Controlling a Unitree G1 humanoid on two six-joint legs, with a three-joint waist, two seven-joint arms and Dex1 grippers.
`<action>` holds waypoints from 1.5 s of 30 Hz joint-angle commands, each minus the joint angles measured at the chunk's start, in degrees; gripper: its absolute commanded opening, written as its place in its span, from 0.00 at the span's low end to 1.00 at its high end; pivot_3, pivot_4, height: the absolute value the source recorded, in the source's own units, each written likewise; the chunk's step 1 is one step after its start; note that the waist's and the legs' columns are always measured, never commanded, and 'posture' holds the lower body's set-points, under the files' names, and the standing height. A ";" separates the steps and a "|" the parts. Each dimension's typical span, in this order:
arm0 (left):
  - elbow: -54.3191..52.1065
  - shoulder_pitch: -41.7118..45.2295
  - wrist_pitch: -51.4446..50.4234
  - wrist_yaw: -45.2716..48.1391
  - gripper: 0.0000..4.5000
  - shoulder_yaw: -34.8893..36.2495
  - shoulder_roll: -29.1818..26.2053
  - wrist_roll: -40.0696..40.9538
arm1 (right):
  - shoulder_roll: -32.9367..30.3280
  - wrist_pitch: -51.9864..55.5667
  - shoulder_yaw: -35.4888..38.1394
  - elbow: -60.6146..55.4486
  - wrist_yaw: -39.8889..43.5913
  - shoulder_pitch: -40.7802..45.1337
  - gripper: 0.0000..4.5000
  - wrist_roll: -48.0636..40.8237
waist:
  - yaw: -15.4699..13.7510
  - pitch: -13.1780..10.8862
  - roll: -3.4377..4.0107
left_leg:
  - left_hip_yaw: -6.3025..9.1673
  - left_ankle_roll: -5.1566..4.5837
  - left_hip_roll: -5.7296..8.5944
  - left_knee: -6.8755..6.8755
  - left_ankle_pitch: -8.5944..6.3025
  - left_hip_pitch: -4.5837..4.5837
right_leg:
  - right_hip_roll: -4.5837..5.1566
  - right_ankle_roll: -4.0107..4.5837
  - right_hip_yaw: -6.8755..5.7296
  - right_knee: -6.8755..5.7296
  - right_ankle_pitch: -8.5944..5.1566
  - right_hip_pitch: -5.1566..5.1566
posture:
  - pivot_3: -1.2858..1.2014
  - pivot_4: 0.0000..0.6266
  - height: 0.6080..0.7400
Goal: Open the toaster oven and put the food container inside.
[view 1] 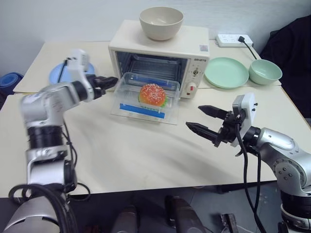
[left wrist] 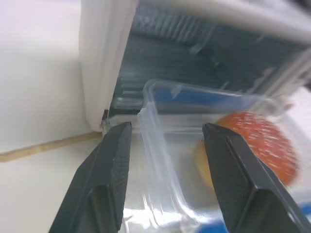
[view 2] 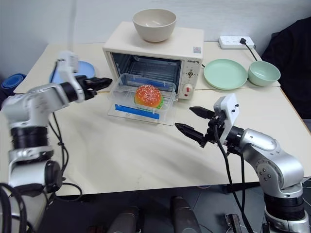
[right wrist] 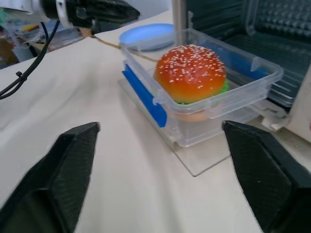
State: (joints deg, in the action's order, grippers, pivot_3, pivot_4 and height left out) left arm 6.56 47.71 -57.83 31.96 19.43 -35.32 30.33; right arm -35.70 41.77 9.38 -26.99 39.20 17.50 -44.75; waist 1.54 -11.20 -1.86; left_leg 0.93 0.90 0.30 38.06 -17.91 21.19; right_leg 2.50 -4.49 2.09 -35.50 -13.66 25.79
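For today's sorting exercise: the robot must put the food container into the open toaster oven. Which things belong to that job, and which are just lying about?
Job:
toaster oven
food container
left gripper
right gripper

Lying about:
beige bowl
green plate
green bowl
blue plate
power strip

We see the cream-white toaster oven (view 1: pixel 160 51) at the back of the tabletop (view 1: pixel 121 150), its glass door (view 1: pixel 146 112) dropped flat. On that door sits the clear food container (view 1: pixel 148 94) with its blue clip, level, holding a toy hamburger (view 1: pixel 153 94), just outside the oven's opening.
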 commanded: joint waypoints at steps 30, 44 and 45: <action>21.26 4.44 36.22 5.88 0.00 -22.85 10.23 -19.95 | 21.17 -24.85 -18.87 47.32 -9.67 30.52 0.01 33.92 | 0.03 0.00 0.00 | -0.07 -0.13 0.04 0.07 0.02 -0.01 | -0.03 0.02 -0.28 -0.07 0.01 -0.05 | 0.52 0.24 1.00; 24.31 9.89 39.39 5.82 0.00 -15.20 8.61 -16.87 | 19.52 -25.19 -11.30 43.75 -5.80 30.49 0.01 29.24 | 0.55 0.01 0.01 | -0.36 0.02 -0.02 -0.01 0.11 0.74 | -0.05 -0.03 -0.06 -0.20 0.04 0.92 | 0.52 0.24 1.00; 18.29 7.34 36.02 8.28 0.00 -14.31 6.41 -14.60 | 17.80 -21.49 -10.93 37.09 -3.95 26.93 0.01 26.72 | 0.53 0.02 0.02 | -0.35 0.02 -0.04 -0.01 0.11 0.87 | -0.06 -0.03 -0.06 -0.19 0.04 1.03 | 0.52 0.24 1.00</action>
State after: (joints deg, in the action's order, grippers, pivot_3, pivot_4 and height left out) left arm 33.08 55.82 -18.41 36.85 2.49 -26.45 12.39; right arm -16.10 16.16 -3.51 18.97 32.28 46.21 -14.07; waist 2.06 -11.18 -1.84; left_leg 0.58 0.93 0.25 38.06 -17.80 22.26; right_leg 2.46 -4.52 2.04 -35.69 -13.62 27.04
